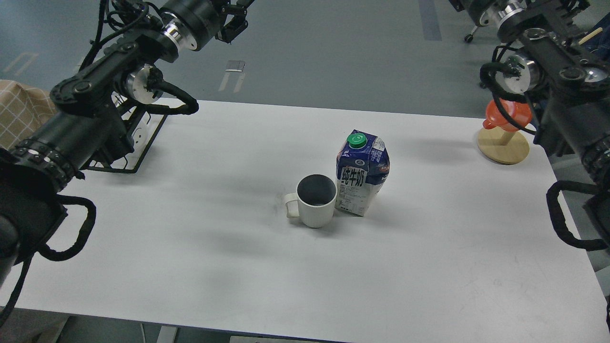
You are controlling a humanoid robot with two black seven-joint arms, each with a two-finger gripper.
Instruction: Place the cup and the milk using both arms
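Note:
The cup (314,200), a white ribbed mug with a dark inside and its handle to the left, stands upright near the middle of the white table (190,247). The milk (362,172), a blue and white carton with a green cap, stands upright just right of the cup, touching or nearly touching it. My left gripper (232,20) is raised far behind the table at the top edge, partly cut off, holding nothing that I can see. My right arm (538,57) rises at the right; its gripper is beyond the top edge.
A black wire rack (145,143) lies at the table's back left, mostly behind my left arm. An orange cup (510,114) hangs on a wooden stand (503,146) at the back right corner. Grey floor lies beyond the table.

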